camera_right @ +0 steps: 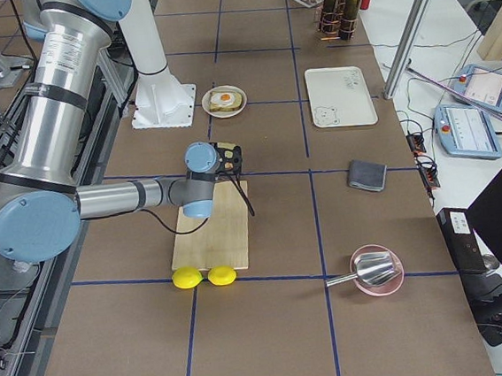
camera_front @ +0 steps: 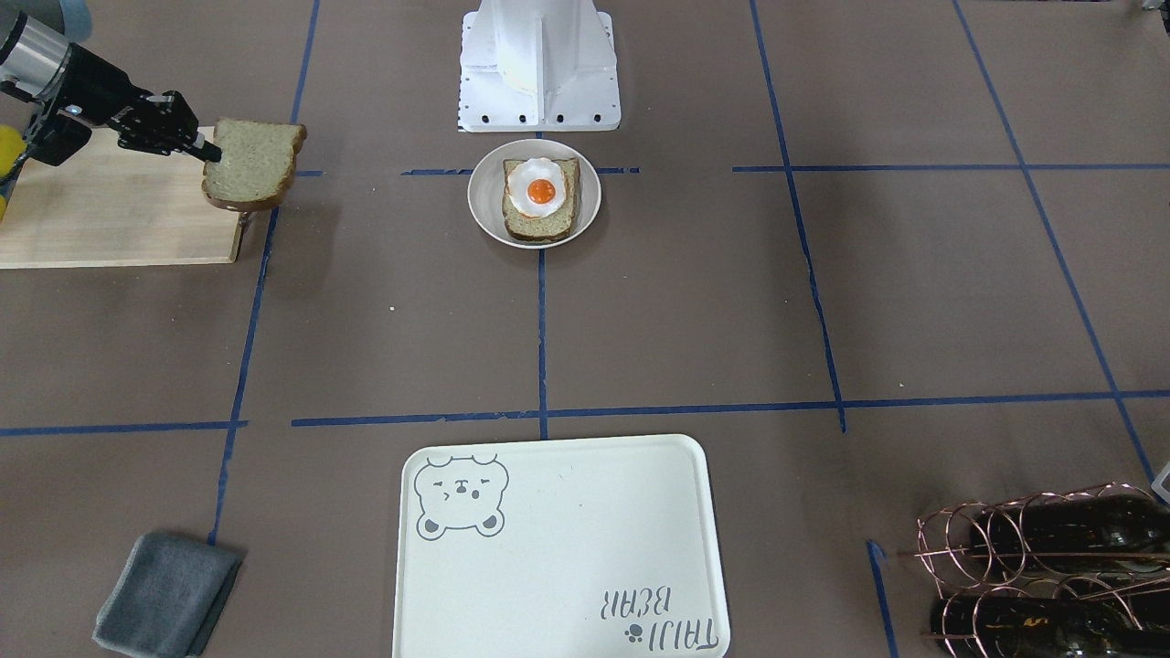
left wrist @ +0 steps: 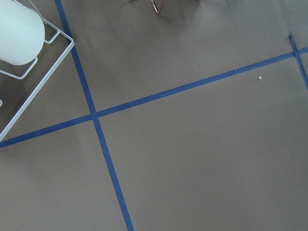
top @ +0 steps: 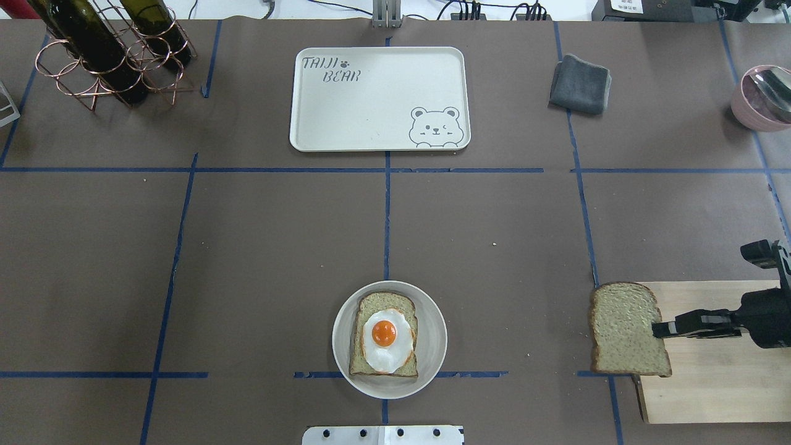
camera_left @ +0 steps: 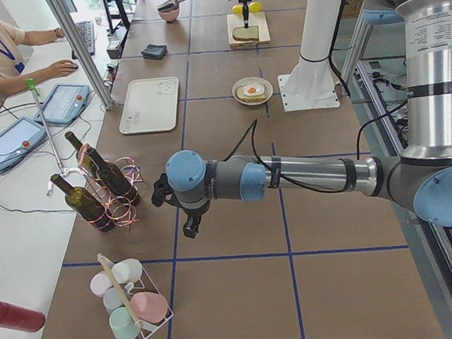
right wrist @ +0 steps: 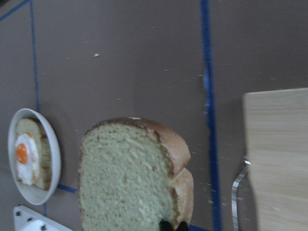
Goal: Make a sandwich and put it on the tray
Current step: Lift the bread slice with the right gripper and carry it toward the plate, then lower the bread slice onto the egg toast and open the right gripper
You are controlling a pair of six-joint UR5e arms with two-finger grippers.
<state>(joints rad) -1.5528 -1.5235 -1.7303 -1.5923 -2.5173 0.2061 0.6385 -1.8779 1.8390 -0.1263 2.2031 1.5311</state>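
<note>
My right gripper (top: 658,329) is shut on one edge of a bread slice (top: 625,330) and holds it lifted over the end of the wooden cutting board (top: 710,377); both also show in the front view, the gripper (camera_front: 212,153) and the slice (camera_front: 251,163). The other bread slice (top: 383,364), with the fried egg (top: 386,334) on top, lies on the small round plate (top: 432,321) near the robot base. The bear tray (top: 377,99) lies bare at the far middle. My left gripper (camera_left: 190,225) hovers over bare table far to the left; I cannot tell whether it is open.
A grey cloth (top: 579,84) lies right of the tray. A copper rack with wine bottles (top: 105,55) stands at the far left. A pink bowl with a scoop (top: 760,99) sits at the far right. Two lemons (camera_right: 203,276) lie beside the board.
</note>
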